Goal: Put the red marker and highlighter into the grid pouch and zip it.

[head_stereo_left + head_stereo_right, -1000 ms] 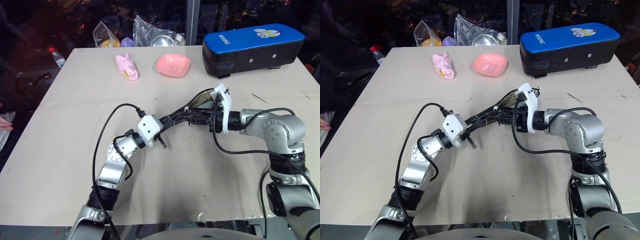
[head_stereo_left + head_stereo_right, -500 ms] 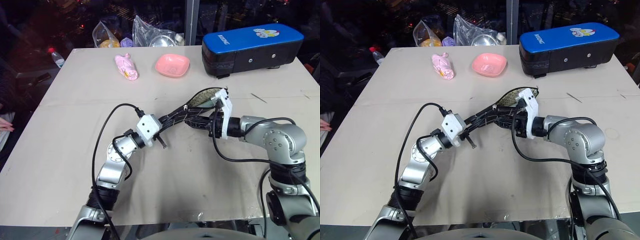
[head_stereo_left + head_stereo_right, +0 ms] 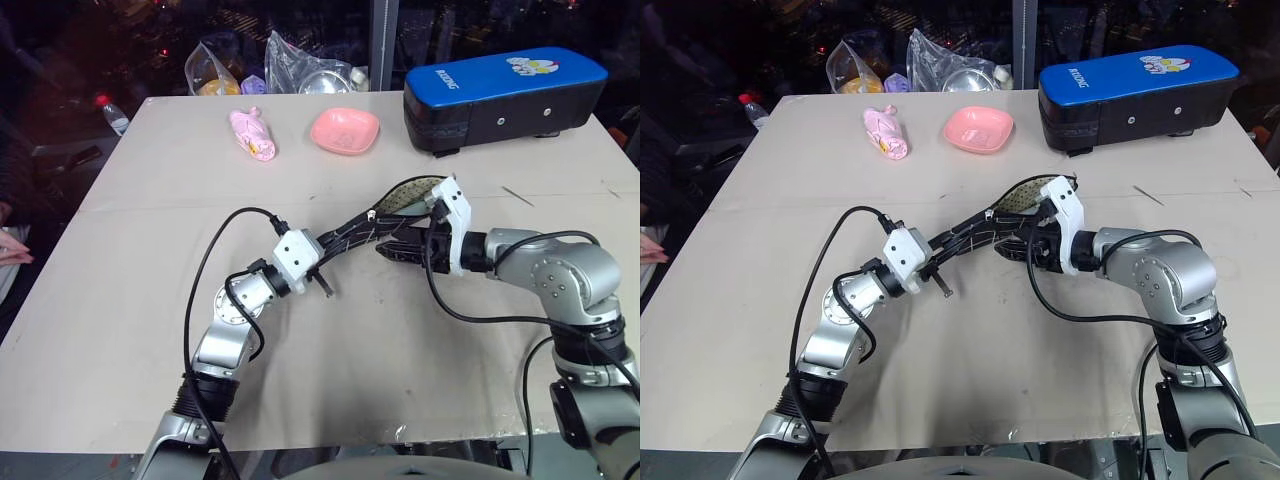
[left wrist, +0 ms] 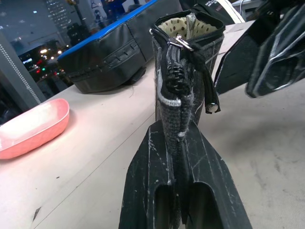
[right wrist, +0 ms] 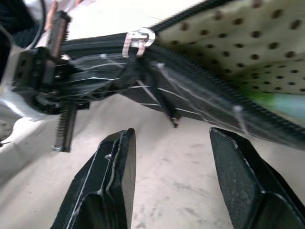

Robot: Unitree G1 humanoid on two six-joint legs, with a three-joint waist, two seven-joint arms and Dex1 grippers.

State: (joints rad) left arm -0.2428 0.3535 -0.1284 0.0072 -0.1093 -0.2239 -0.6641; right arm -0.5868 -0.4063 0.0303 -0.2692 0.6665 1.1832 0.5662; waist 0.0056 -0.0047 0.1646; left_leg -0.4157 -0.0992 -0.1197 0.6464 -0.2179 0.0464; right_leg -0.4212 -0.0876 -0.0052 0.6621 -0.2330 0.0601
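Note:
The grid pouch (image 3: 368, 230) is held off the table, by my left hand alone, its mouth open onto tan dotted lining (image 5: 248, 43). My left gripper (image 4: 174, 133) is shut on the pouch's near end. A light-green highlighter (image 5: 272, 101) lies inside the open mouth. My right gripper (image 5: 171, 138) stands open just below the pouch, with nothing between its fingers, close to the black zipper pull (image 5: 167, 110). The red marker is hidden.
A big black case with a blue top (image 3: 505, 95) stands at the back right. A pink dish (image 3: 346, 130) and a pink packet (image 3: 254, 134) lie at the back middle, plastic bags (image 3: 300, 62) behind them. A person's hand (image 3: 12, 246) shows at the left edge.
My right gripper has opened from shut and now sits slightly lower under the pouch. The left gripper keeps its hold and has not moved.

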